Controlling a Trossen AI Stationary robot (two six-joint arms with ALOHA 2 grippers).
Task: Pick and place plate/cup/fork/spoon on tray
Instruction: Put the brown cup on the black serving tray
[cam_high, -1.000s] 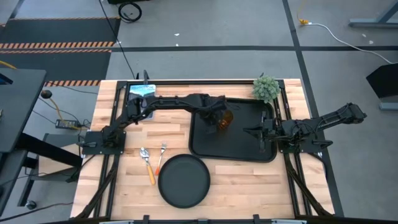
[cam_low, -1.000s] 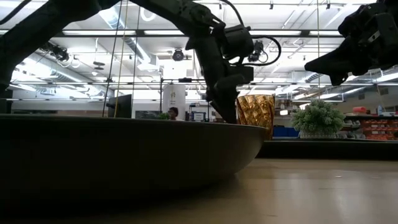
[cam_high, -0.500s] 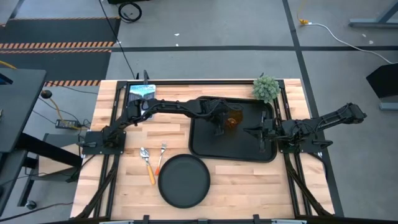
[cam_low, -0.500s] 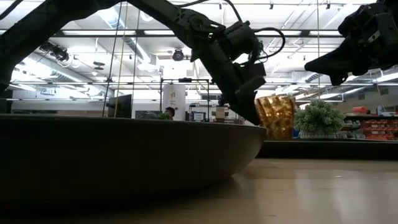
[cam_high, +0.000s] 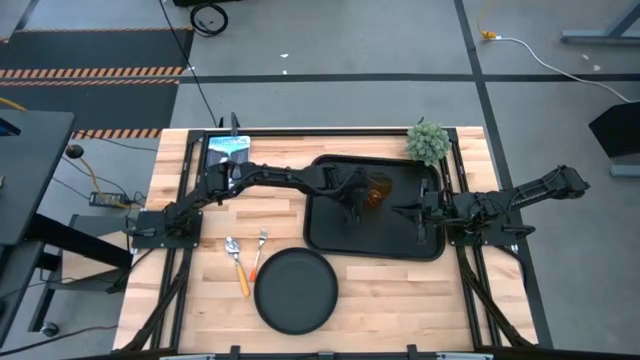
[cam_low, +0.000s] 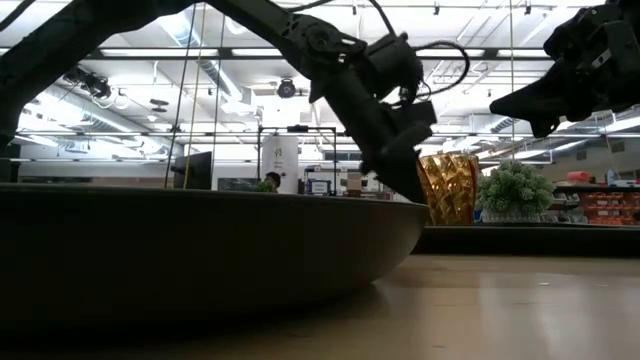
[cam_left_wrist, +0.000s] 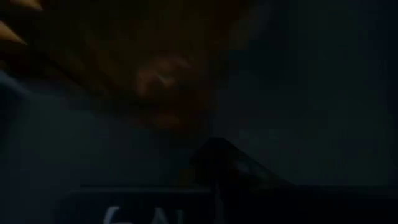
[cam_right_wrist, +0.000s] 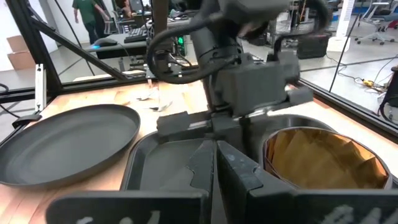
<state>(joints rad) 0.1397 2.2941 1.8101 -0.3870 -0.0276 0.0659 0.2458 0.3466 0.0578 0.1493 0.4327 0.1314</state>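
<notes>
Currently, line by line:

Cup: the amber tumbler (cam_high: 376, 190) stands upright inside the tray (cam_high: 330, 235), in its far half about midway between left and right; the low view shows it (cam_low: 448, 188) with its base hidden behind the tray's rim.

Left gripper: the left gripper (cam_high: 352, 196) reaches across from the table's left edge and sits just beside the cup, on the side facing the table's left edge. From the right wrist view its body (cam_right_wrist: 249, 81) is next to the cup (cam_right_wrist: 323, 158) rather than around it. Whether its fingers are spread or pressed together I cannot tell; its own wrist view is dark, showing only an orange blur of the cup (cam_left_wrist: 155, 68).

Right gripper: the right gripper (cam_high: 418, 222) hovers over the tray's right edge. Its two dark fingers (cam_right_wrist: 239, 171) appear pressed together with nothing between them.

Plate: the round black plate (cam_high: 295, 290) lies on the bare wood near the table's front edge, outside the tray and just off its front left corner.

Fork: the fork (cam_high: 258, 253) lies on the wood left of the plate, tines toward the far edge.

Spoon: the spoon (cam_high: 236, 262) lies just beside the fork, on its left.

Other: a small green plant (cam_high: 427, 141) stands at the table's far right corner, beyond the tray.
</notes>
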